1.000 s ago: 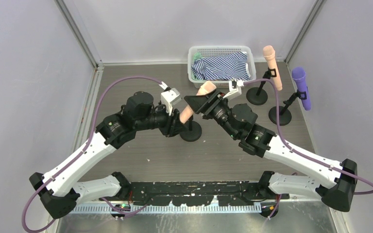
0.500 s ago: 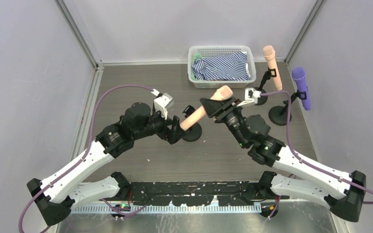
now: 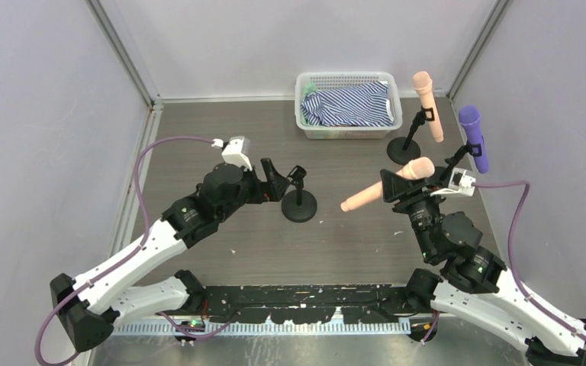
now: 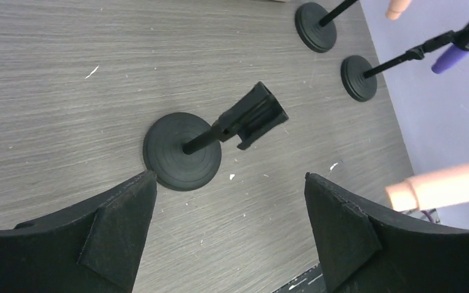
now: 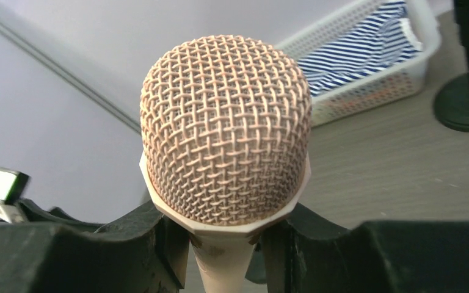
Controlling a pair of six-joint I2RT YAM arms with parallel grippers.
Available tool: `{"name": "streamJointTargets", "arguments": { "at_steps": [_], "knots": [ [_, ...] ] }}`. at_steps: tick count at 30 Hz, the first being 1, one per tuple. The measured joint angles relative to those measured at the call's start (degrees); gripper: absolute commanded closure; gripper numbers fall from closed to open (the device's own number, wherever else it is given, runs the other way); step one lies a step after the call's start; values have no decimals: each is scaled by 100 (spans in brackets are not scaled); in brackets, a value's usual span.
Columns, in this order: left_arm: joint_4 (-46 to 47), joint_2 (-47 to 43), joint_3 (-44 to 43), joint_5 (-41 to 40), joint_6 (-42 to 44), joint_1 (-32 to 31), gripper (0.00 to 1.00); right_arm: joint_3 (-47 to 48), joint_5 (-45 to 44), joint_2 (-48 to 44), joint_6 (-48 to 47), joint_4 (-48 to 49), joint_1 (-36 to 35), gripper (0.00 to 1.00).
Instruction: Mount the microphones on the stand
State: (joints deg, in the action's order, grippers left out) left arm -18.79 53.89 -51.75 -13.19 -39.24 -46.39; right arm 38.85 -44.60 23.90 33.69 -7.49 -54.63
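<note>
Peach mic (image 5: 226,128) with woven mesh head, matt black stand (image 4: 183,151), grey wood-grain surface (image 4: 67,73), white plastic basket (image 3: 346,75), striped cloth (image 3: 349,104)

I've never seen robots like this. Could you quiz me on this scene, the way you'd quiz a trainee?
1. True or false: the purple microphone is mounted on a stand.
2. How many stands hold no microphone?
3. What do the right jaws grip? A: a peach microphone; B: striped cloth; C: nothing.
Key: 1 true; 2 one, the empty stand; 3 A.
</note>
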Motion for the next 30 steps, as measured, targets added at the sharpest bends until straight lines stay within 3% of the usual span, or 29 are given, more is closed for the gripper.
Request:
{"name": "streamJointTargets", "arguments": {
  "at_steps": [15,30],
  "knots": [
    [125,1182,-542,-334,-588,2,8,79,-15,-26,407,-2516,0,99],
    [-116,1563,-898,-442,-573,46,7,120,385,328,393,-2879,0,99]
  ]
}}
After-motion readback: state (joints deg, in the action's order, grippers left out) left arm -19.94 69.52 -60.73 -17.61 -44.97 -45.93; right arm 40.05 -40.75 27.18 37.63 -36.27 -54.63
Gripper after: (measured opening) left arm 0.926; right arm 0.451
